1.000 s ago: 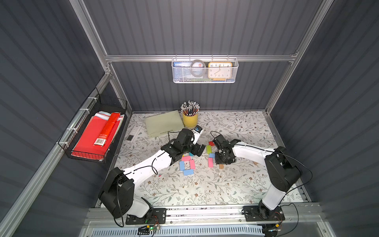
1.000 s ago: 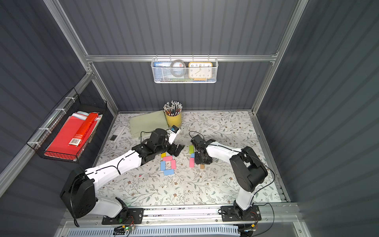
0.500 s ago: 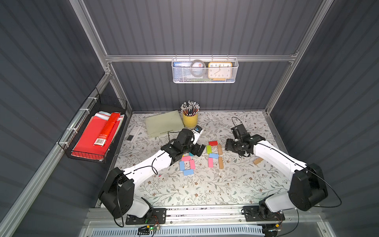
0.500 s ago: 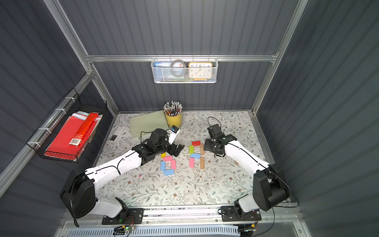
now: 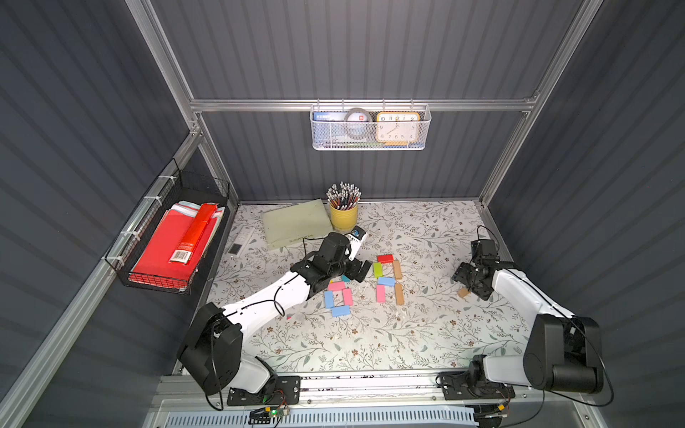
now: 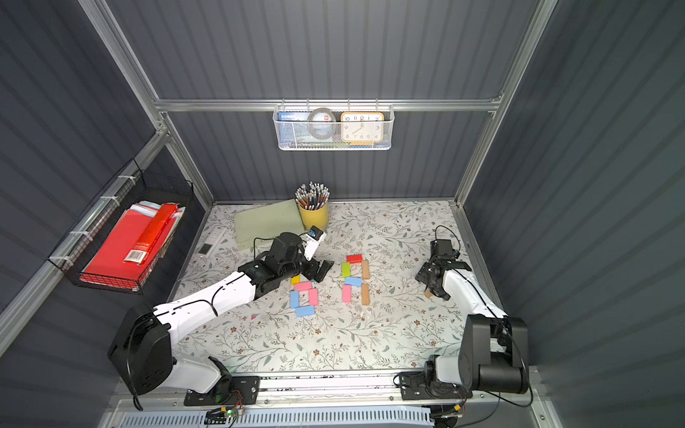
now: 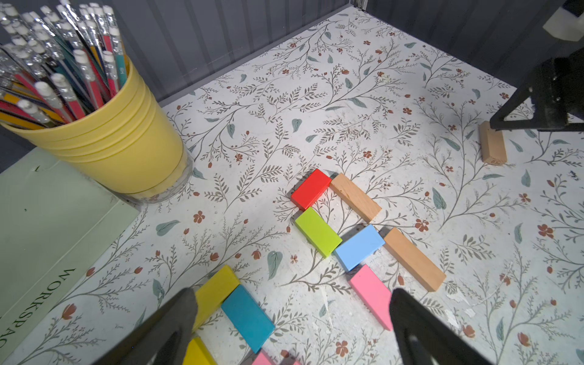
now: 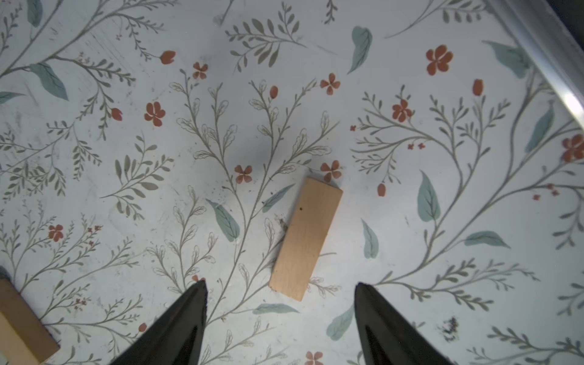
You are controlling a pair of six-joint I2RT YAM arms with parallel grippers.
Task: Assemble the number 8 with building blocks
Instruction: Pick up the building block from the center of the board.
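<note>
On the floral table, in both top views, the number 8 lay between the arms, six blocks placed, its bottom side open. In the left wrist view, the left gripper gaped empty over a yellow block and a teal block, with a pencil cup nearby. In the right wrist view, the right gripper was spread wide and empty, a loose tan block just beyond its tips.
</note>
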